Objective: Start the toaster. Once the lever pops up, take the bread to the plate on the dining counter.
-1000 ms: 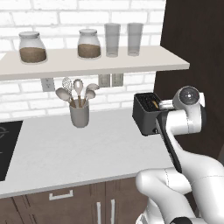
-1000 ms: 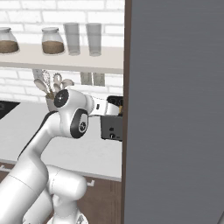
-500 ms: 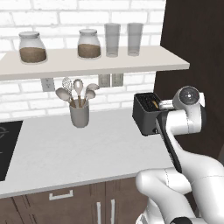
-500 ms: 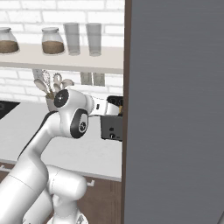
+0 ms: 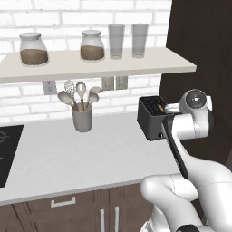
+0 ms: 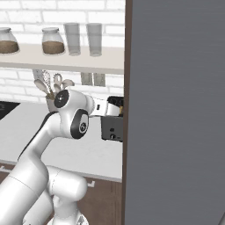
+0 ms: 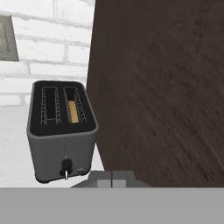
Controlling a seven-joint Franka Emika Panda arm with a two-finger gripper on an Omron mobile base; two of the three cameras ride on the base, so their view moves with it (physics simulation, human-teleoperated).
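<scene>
A grey utensil crock [image 5: 82, 121] stands under a shelf [image 5: 90, 68] bearing jars and glasses.

A dark toaster [image 5: 153, 118] stands on the white counter [image 5: 90, 158], close to the dark tall panel [image 5: 201, 59] on the right. A tan strip of bread [image 5: 161, 108] shows in one slot. The arm's white wrist sits just right of the toaster. Left of it, well apart, a grey crock [image 5: 82, 118] holds utensils. On the shelf [image 5: 95, 65] above stand two jars [image 5: 34, 49] and two glasses [image 5: 116, 41]. A black cooktop [image 5: 7, 152] lies at far left.
</scene>
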